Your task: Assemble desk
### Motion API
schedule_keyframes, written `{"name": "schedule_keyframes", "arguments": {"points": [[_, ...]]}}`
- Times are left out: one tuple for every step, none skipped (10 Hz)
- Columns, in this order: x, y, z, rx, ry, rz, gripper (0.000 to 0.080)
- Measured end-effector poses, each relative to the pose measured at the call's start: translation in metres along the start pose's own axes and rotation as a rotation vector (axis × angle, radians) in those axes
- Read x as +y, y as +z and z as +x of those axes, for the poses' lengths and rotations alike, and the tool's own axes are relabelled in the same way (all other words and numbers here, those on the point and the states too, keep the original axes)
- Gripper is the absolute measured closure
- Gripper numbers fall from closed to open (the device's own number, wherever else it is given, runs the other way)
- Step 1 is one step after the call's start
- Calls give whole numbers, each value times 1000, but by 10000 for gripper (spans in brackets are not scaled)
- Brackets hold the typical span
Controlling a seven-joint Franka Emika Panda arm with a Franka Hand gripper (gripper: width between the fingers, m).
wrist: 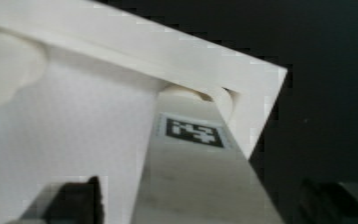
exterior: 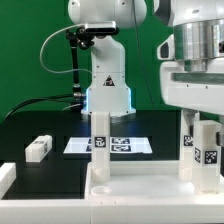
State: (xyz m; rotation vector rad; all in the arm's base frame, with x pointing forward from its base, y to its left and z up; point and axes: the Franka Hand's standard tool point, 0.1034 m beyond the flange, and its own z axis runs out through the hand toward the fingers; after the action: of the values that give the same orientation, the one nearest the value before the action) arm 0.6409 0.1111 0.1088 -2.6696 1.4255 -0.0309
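Observation:
The white desk panel [exterior: 140, 185] lies flat at the front of the exterior view. Three tagged legs stand upright on it: one on the exterior view's left [exterior: 100, 140] and two on the right [exterior: 186, 140] [exterior: 208, 150]. A fourth leg [exterior: 38, 148] lies loose on the black table. My gripper [exterior: 200, 112] hangs over the right-hand legs. In the wrist view a tagged leg [wrist: 197, 150] stands in a corner socket of the panel [wrist: 78, 110]. My gripper [wrist: 202, 203] straddles it. Its dark fingers [wrist: 82, 200] stand clear of the leg's sides, so it is open.
The marker board [exterior: 118, 146] lies on the black table behind the panel, in front of the robot base [exterior: 108, 85]. A white block edge [exterior: 5, 176] shows at the exterior view's far left. A green backdrop stands behind.

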Motion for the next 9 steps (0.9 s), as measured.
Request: {"name": "schedule_keyframes", "arguments": {"points": [[1,-1,-1,3,-50,3,168],[1,-3,-2,20,-62,17,155],[3,-3,-2,20,-162,13,155],[3,-2,-2,20,-223,12,150],[4,-2,-2,25,-338,7,150],[3,-3,1,35,-579,1,150],[4,-3,6,47,-769,3,150],[1,-1,5,68,-884,17,150],[0,2,0,77,-878,27,150]]}}
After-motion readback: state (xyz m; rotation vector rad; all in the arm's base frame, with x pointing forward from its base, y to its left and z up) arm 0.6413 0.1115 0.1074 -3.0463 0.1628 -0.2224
